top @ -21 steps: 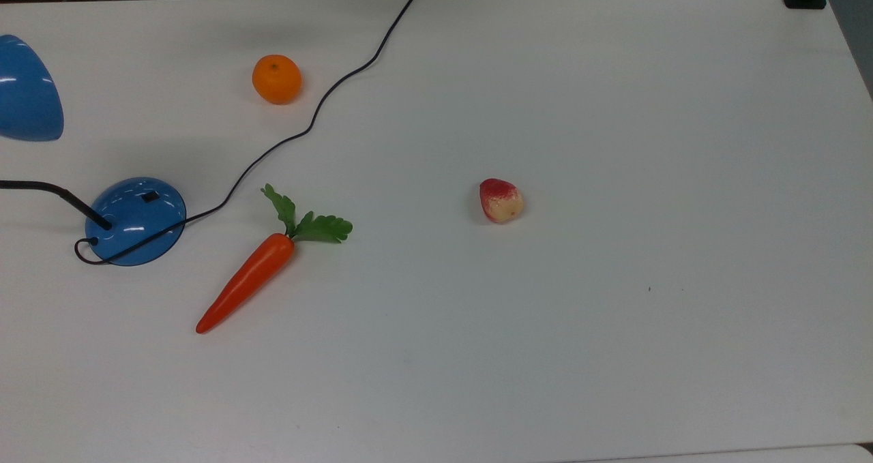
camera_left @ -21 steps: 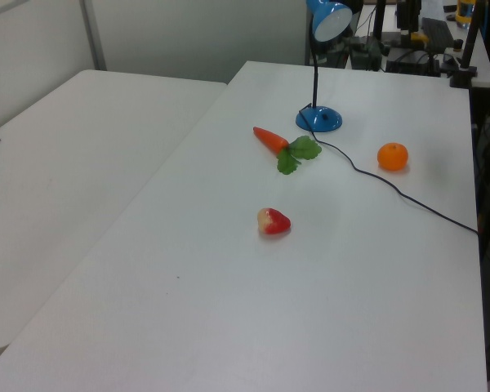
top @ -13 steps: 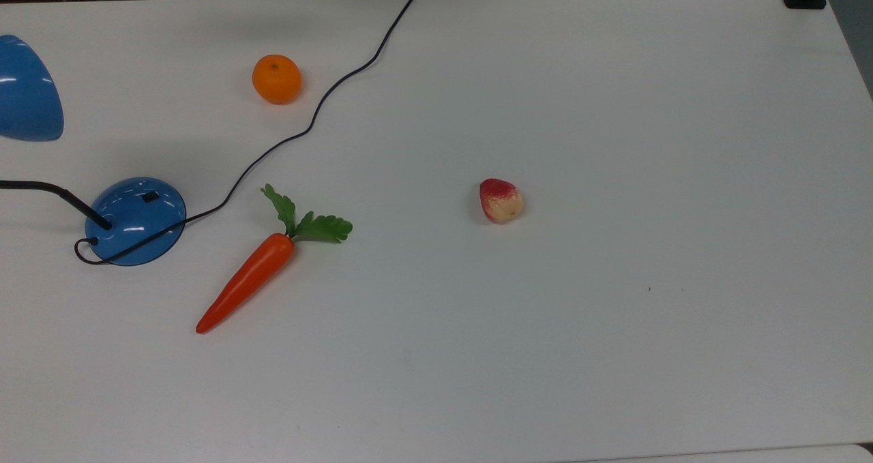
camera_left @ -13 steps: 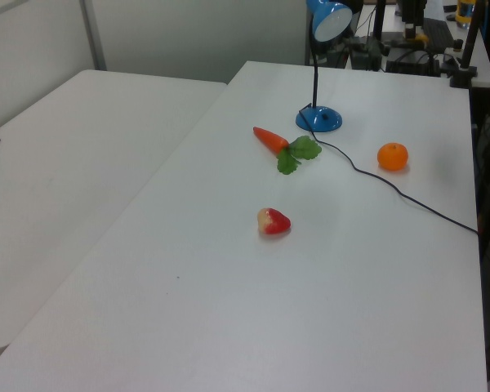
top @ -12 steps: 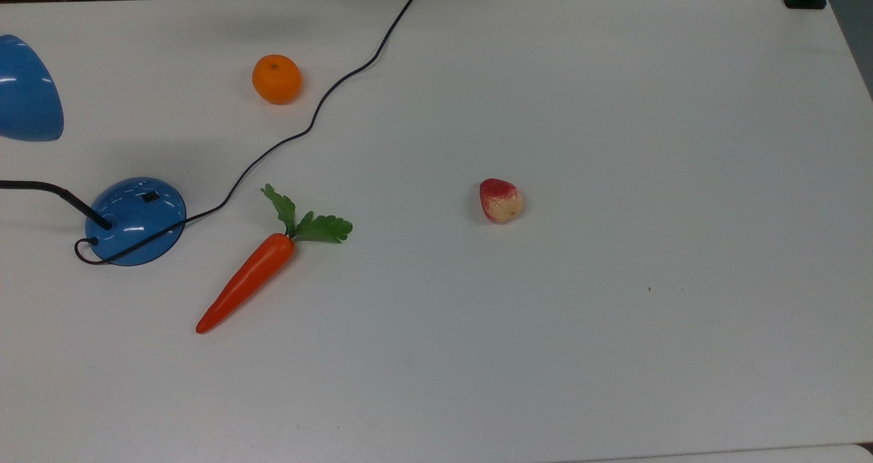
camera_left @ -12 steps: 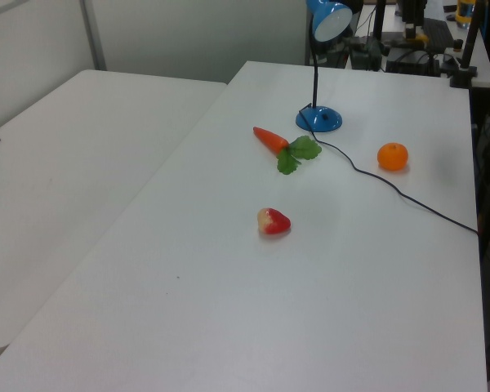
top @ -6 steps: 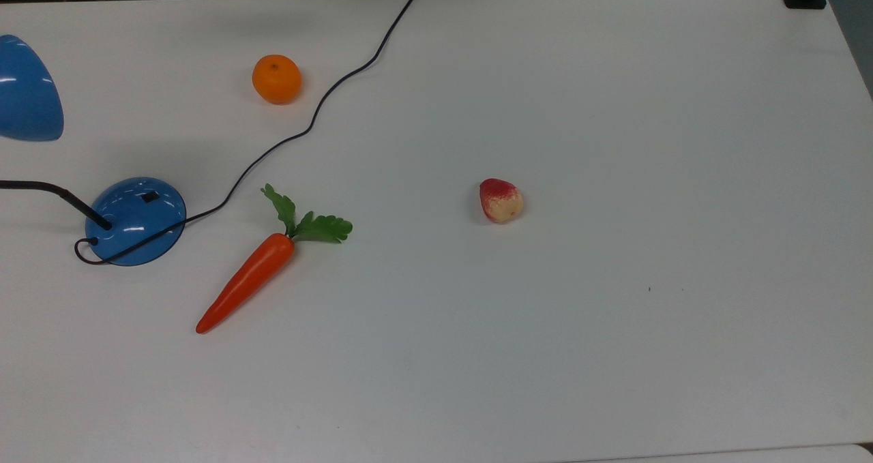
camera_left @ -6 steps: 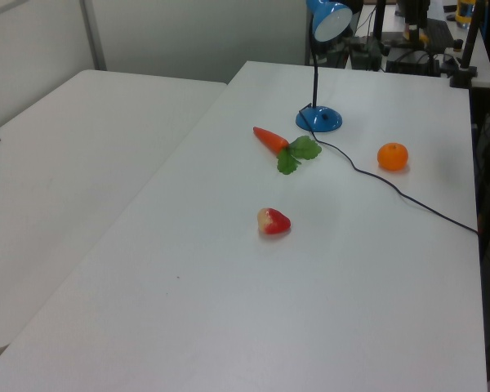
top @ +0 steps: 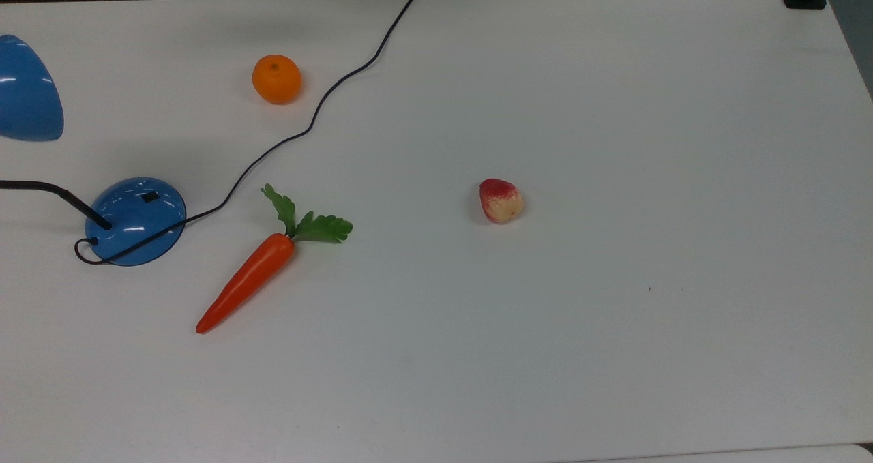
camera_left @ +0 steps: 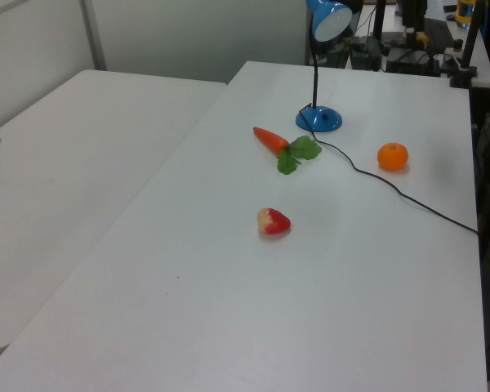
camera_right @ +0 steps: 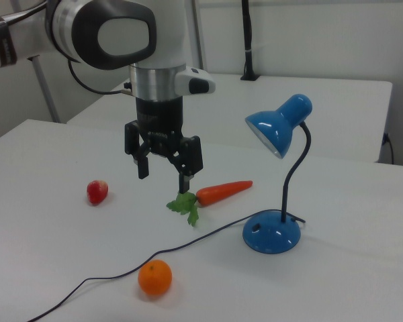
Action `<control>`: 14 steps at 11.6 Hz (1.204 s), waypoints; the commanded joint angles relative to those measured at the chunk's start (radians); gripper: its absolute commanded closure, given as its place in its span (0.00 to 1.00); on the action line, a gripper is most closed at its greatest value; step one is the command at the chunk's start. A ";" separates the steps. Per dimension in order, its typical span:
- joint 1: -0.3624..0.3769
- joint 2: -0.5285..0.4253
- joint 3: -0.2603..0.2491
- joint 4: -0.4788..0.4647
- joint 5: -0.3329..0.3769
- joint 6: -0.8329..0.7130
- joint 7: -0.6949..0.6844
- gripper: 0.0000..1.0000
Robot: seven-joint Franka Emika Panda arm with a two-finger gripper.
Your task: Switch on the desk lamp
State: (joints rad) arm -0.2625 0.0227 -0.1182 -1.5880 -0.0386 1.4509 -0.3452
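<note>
Blue gloss: the desk lamp (camera_right: 280,174) is my landmark; its domed base (top: 136,221) sits on the white table (top: 614,142) and the cone shade (camera_right: 277,127) shows no glow that I can make out, so I judge it unlit.
Switch: the small black switch (top: 150,196) sits on the dome's upper face, on the side away from the neck (camera_right: 297,174).
Gripper: the gripper (camera_right: 164,173) hangs above the table, off the lamp base toward the right view's left, fingers spread with nothing between them.
Neighbours of the lamp: the carrot (top: 247,279) lies just beside the base, its green top nearest the cord (top: 314,118); the orange (top: 276,79) lies across the cord from it, and the strawberry (top: 500,200) well apart.
My plan: I would bring the fingers together, carry them over the switch and press straight down with one fingertip, gently, since I expect the light base to skid or tip under a sideways push.
Watch: I would come in over the carrot, clear of the neck and cord.
Against earlier: in the top and left views lamp, cord and fruit lie exactly as they did 1.8 s ago.
</note>
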 commanded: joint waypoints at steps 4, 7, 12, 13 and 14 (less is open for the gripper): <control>0.129 -0.009 -0.066 -0.077 0.033 0.125 0.171 0.42; 0.155 -0.032 -0.101 -0.164 0.036 0.334 0.342 0.85; 0.154 -0.003 -0.144 -0.269 0.095 0.615 0.394 1.00; 0.155 0.003 -0.144 -0.295 0.095 0.658 0.428 1.00; 0.155 0.016 -0.143 -0.315 0.097 0.708 0.469 1.00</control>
State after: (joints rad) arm -0.1260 0.0390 -0.2494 -1.8283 0.0427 2.0466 0.0412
